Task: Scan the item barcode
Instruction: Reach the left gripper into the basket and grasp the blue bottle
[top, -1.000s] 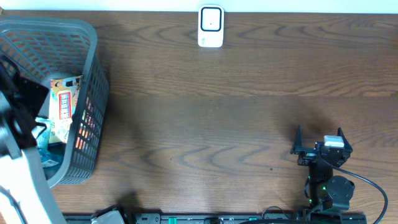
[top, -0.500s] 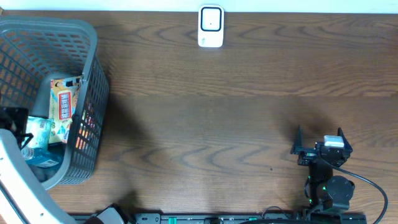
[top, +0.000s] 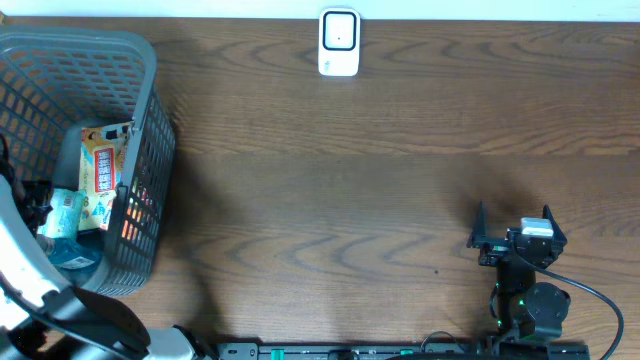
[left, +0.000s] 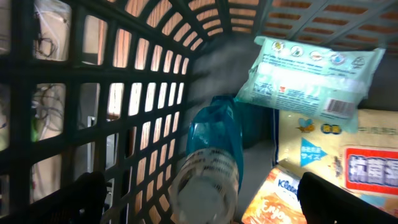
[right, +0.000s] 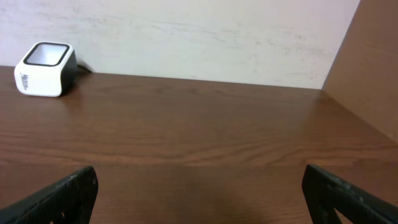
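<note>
Several items lie in the grey mesh basket (top: 150, 90) at the table's left. In the left wrist view a clear bottle with a blue label (left: 211, 155) points its cap at the camera. A teal wipes pack (left: 314, 71) with a barcode, a yellow pack (left: 348, 155) and an orange tissue pack (left: 273, 199) lie beside it. My left gripper (left: 217, 200) is inside the basket, open, its fingers either side of the bottle's cap without touching it. The white scanner (top: 339, 42) stands at the far edge. My right gripper (top: 513, 235) rests open and holds nothing.
The basket's wall (left: 124, 106) runs close along the left finger. My left arm's white link (top: 22, 265) crosses the basket's near corner. The scanner (right: 45, 60) shows far left in the right wrist view, against a pale wall.
My left arm has pulled back toward the table's near left edge and dropped lower in the basket, uncovering the teal pack from above. Both grippers stayed open; the right arm is still.
</note>
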